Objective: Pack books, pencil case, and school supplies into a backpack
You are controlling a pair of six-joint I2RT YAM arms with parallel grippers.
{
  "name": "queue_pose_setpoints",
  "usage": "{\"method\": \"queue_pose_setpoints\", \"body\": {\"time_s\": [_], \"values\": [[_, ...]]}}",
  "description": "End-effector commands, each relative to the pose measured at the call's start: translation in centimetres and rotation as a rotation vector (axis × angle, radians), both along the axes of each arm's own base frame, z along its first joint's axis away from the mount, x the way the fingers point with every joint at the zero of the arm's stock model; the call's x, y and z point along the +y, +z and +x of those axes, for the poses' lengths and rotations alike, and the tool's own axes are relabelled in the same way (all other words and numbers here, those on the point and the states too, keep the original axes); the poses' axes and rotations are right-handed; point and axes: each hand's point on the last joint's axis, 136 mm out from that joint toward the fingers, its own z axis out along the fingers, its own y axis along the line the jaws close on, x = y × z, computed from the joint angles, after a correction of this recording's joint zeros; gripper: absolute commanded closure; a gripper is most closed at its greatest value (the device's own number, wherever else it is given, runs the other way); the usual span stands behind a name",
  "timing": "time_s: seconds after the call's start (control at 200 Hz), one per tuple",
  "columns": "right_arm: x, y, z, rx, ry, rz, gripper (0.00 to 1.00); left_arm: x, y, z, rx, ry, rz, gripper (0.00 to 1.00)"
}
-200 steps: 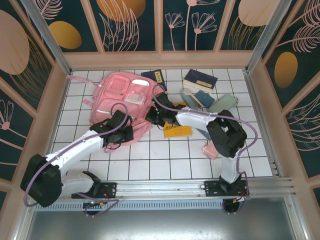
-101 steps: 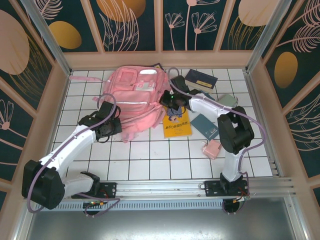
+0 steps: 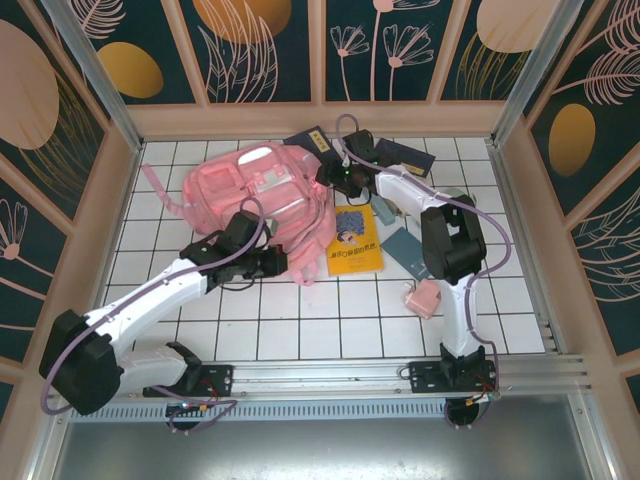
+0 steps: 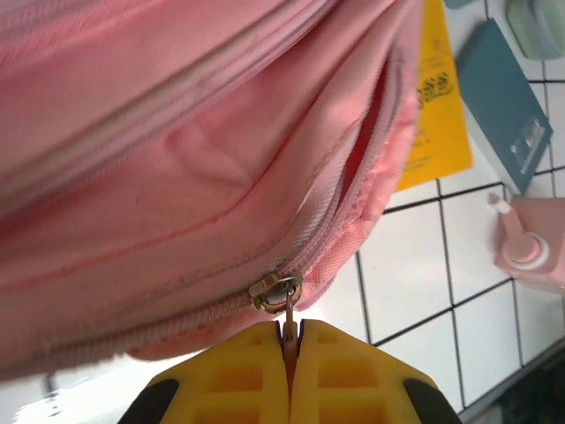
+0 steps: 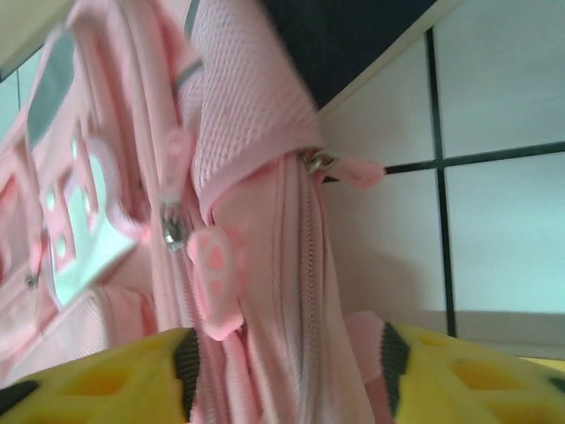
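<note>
Tiled table [image 3: 300, 320]: yellow book [image 3: 355, 248] beside pink backpack [image 3: 250, 190], cover writing illegible.

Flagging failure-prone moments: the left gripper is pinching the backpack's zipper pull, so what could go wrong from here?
1. The left gripper pinches only the tip of the thin zipper pull; it could slip free under tension.
2. The right gripper has its jaws apart around the backpack fabric, so the soft bag may slide with the pull instead of unzipping.
3. The yellow book lies right beside the bag's edge; a sliding bag could shove it.
</note>
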Motion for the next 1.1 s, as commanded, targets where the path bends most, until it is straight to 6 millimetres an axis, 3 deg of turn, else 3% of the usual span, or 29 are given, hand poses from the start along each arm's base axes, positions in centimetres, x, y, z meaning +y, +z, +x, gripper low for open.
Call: {"method": "queue_pose_setpoints", "body": {"time_s": [0.0, 0.11, 0.27, 0.38, 0.505, 0.605, 0.73, 0.971, 1.091], "values": [[-2.0, 3.7, -0.3, -0.065, -0.063, -0.036, 0.35, -3.9, 1.8, 1.0, -0.026, -0.040, -0.131, 1.00], [-3.5, 4.1, -3.2, -0.028, -0.104, -0.046, 0.33, -5.6, 1.1, 1.2, -0.019, -0.082, -0.119, 1.00], [-3.3, 2.9, -9.1, 0.059, -0.118, -0.034, 0.31, -6.5, 0.1, 1.7, -0.013, -0.110, -0.105, 1.00], [-0.8, 1.1, -13.6, 0.127, -0.080, -0.024, 0.31, -6.6, -0.2, 1.5, -0.009, -0.128, -0.101, 1.00], [1.8, -0.9, -16.7, 0.211, -0.048, 0.001, 0.31, -6.6, -0.6, 1.3, 0.000, -0.138, -0.098, 1.00], [2.9, -2.2, -17.9, 0.253, -0.050, -0.007, 0.31, -6.5, -0.9, 1.1, 0.002, -0.140, -0.091, 1.00], [2.6, -3.2, -18.6, 0.291, -0.086, -0.071, 0.32, -5.9, -1.1, 1.0, 0.000, -0.126, -0.076, 1.00], [0.5, -0.8, -18.6, 0.233, -0.138, -0.142, 0.31, -5.7, -1.8, 1.1, 0.002, -0.105, -0.071, 1.00], [0.0, -1.5, -19.7, 0.283, -0.149, -0.159, 0.31, -5.7, -1.9, 1.2, -0.001, -0.106, -0.065, 1.00]]}}
